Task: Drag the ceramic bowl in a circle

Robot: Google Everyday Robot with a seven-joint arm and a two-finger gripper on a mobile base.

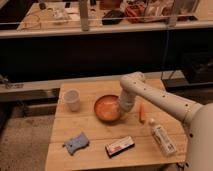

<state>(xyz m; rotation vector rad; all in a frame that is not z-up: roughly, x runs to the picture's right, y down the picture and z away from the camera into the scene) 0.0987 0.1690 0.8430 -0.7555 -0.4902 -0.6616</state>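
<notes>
The ceramic bowl [106,108] is round, shallow and orange-terracotta, and sits upright near the middle of the wooden table [95,135]. My gripper [123,106] hangs from the white arm that reaches in from the right. It is down at the bowl's right rim, touching or just inside it. The small white cup [73,100] stands to the bowl's left, apart from it.
An orange carrot-like stick [141,112] lies just right of the gripper. A white bottle [162,138] lies at the front right. A white-topped box and a blue sponge [76,143] lie at the front. A dark railing runs behind the table.
</notes>
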